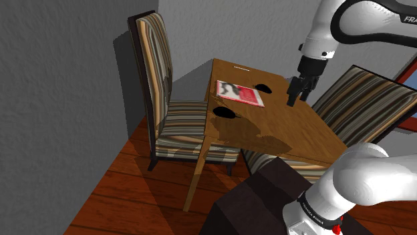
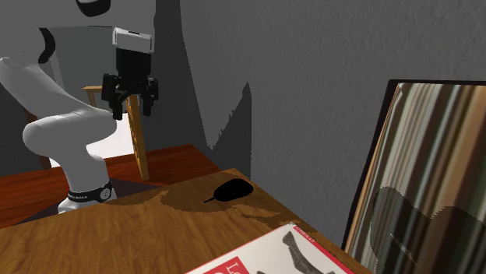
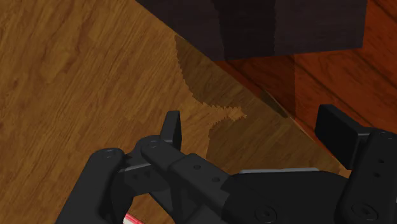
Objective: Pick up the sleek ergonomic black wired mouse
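Two black fingers on the gripper point(image 1: 297, 99), spread wide, nothing between them. Hangs well above the wooden table point(image 1: 294, 127), toward its right side in the shoulder view, pointing down. Looks along the wrist view onto bare wood, the table's near edge and the dark stand point(image 3: 254, 25) just beyond it.

Well apart from the hand, toward the shoulder view's left edge of the table: the black mouse point(image 1: 224, 112), flat on the wood, on the near side of a red-and-white magazine point(image 1: 239, 92) and close to it. In the second exterior view, the same mouse point(image 2: 232, 189) as a low dome, with a short cable stub trailing to that view's left. Just left of that table edge, a striped chair point(image 1: 160, 73).

Probably light and rigid, with a smooth rounded shell likely to slip under a pinch on the crown. Best taken across the narrow flanks, fingers low beside the wood, closing on the waist rather than the tapered ends. Calls first for a traverse left and a long descent. Worth allowing for cable drag on the lift.
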{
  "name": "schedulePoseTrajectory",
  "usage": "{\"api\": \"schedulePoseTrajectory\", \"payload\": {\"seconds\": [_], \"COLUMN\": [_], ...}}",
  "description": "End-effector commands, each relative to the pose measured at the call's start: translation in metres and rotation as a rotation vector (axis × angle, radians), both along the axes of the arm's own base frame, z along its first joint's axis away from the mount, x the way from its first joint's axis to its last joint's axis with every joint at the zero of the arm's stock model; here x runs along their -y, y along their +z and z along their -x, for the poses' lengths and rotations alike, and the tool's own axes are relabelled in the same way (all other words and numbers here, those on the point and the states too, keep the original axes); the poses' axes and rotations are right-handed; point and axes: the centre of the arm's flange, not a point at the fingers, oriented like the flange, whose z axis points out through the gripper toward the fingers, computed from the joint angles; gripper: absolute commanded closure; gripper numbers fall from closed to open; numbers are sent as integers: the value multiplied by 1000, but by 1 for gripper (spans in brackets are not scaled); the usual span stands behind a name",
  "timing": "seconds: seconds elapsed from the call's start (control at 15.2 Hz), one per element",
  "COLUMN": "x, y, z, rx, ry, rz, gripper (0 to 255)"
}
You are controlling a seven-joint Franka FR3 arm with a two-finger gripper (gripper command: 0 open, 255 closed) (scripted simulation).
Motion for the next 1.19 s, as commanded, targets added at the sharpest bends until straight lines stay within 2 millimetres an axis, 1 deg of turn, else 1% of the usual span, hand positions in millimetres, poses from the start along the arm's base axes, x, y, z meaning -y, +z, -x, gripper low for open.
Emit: {"api": "schedulePoseTrajectory", "payload": {"seconds": [0.0, 0.33, 0.59, 0.86, 1.12], "x": [0, 12, 15, 12, 4], "y": [0, -37, -67, -95, -122], "z": [0, -48, -88, -128, -168], "rx": [0, 25, 45, 65, 85], "ry": [0, 149, 268, 387, 506], "rz": [0, -43, -78, -112, -147], "gripper": [0, 0, 0, 0, 0]}}
